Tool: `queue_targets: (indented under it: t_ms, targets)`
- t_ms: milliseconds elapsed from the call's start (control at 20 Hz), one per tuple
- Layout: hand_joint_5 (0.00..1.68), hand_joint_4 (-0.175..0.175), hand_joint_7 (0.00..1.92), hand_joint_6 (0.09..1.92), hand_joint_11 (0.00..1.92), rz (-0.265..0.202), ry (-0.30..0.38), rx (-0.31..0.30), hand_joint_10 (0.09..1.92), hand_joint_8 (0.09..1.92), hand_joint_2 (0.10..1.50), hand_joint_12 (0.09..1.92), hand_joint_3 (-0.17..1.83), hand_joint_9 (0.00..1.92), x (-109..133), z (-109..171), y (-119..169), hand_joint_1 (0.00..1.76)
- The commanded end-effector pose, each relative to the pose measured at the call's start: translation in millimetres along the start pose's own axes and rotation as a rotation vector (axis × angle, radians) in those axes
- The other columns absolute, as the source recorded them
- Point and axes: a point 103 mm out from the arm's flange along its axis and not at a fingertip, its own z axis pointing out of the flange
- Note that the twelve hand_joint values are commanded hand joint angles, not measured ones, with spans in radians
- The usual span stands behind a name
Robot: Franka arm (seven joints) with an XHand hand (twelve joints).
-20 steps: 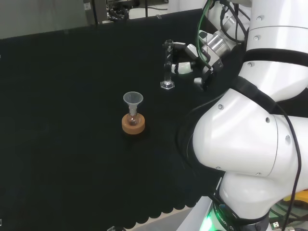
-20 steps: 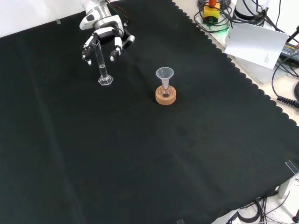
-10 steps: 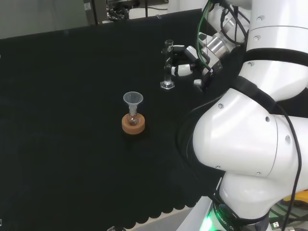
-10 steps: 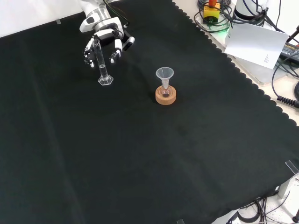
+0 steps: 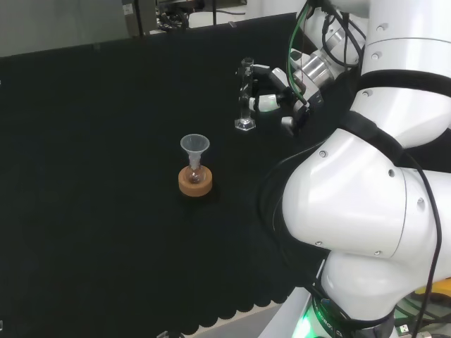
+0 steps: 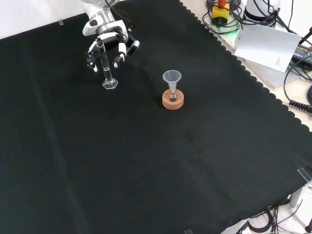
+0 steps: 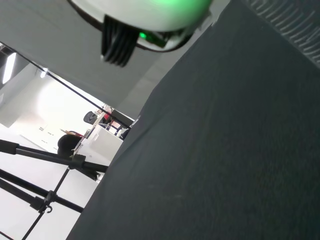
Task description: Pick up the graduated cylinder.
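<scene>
The graduated cylinder (image 5: pixel 245 91) is a thin clear tube on a hexagonal foot, standing upright on the black cloth (image 5: pixel 106 141). In the head view the hand (image 5: pixel 276 90) is just to its right, at the height of the tube's upper half. Its fingers (image 5: pixel 265 103) are loosely bent toward the glass and reach up to it. In the front view the cylinder (image 6: pixel 106 68) rises in front of the hand (image 6: pixel 108 35), with fingertips (image 6: pixel 118 59) hanging on either side of the tube. The hand is open and holds nothing.
A clear funnel (image 5: pixel 195 146) sits in a small flask on a cork ring (image 5: pixel 195 182), nearer the camera than the cylinder in the head view. The arm's white links (image 5: pixel 366 183) take up that view's right. Paper (image 6: pixel 269 46) and cables lie past the cloth's scalloped edge.
The hand has barely moved and is still beside the cylinder in both views. A finger that reached the tube's top still reaches it. The cylinder has not moved.
</scene>
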Motion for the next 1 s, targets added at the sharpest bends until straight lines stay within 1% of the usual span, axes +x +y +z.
queue_targets:
  t_ms: [50, 550, 1000]
  targets:
    - [0.52, -0.018, 0.63, 0.51, 0.72, -0.004, 0.007, -0.005, 0.35, 0.57, 0.62, 1.12, 0.67, 0.96, -1.1, 1.9, -0.4, 1.1]
    - [0.58, -0.003, 0.68, 0.59, 0.8, 0.001, 0.01, -0.019, 0.32, 0.59, 0.66, 1.08, 0.66, 1.05, -2.5, 4.0, -1.7, 1.09]
    - [0.65, 0.011, 0.71, 0.62, 0.85, -0.002, 0.018, -0.028, 0.29, 0.58, 0.7, 1.05, 0.63, 1.08, -2.9, 5.4, -0.4, 1.09]
